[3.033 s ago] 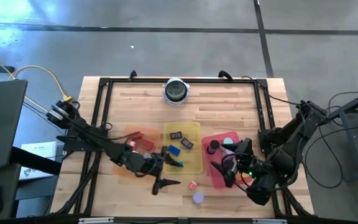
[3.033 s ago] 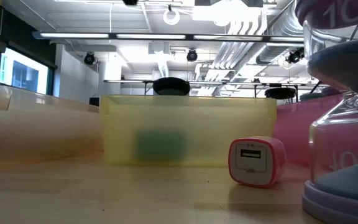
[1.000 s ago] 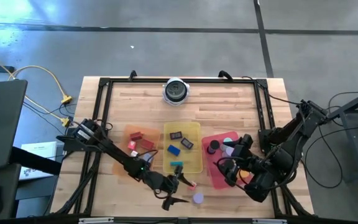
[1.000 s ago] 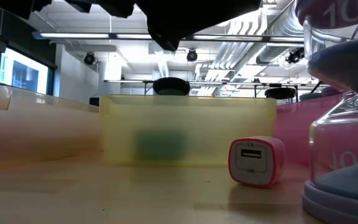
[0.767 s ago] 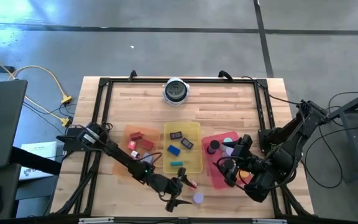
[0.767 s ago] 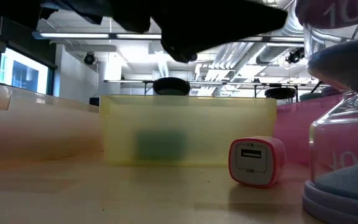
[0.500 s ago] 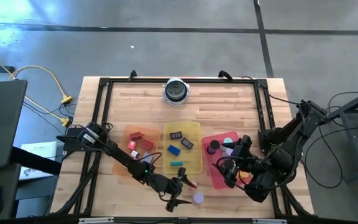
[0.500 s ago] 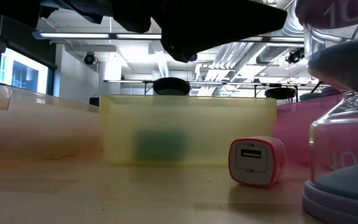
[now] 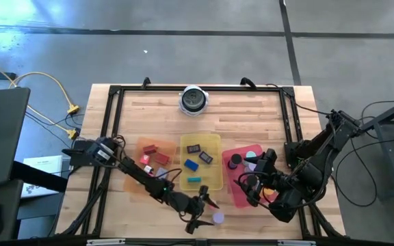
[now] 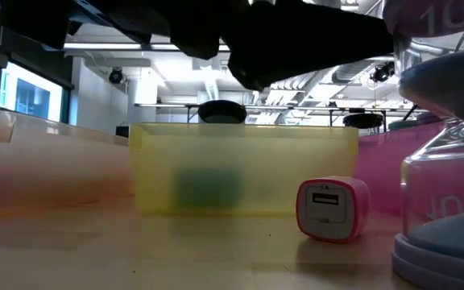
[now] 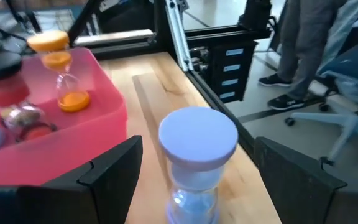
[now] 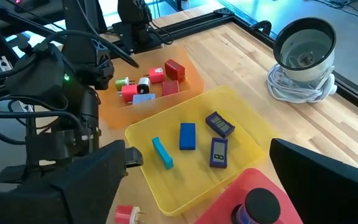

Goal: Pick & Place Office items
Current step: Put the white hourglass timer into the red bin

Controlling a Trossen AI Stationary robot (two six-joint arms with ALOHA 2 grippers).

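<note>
Most pieces are sorted into the trays. My left gripper [image 9: 200,214] hangs spread wide around the purple hourglass [image 11: 196,163] on the desk [image 9: 252,109]; the pink charger [image 10: 332,209] remains. My right gripper [image 9: 249,188] waits, released.

Three trays sit side by side across the middle of the surface [image 9: 252,113]: the left tray [image 9: 137,183], the middle tray [image 9: 212,145] and the right tray [image 9: 239,152]. Small blocks [image 9: 197,156] lie in the middle tray, small bits [image 9: 154,153] in the left one. A round object [image 9: 193,100] stands near the far edge. An hourglass [image 9: 217,218] and a plug [image 10: 332,210] stand near the front edge, before the middle tray.
</note>
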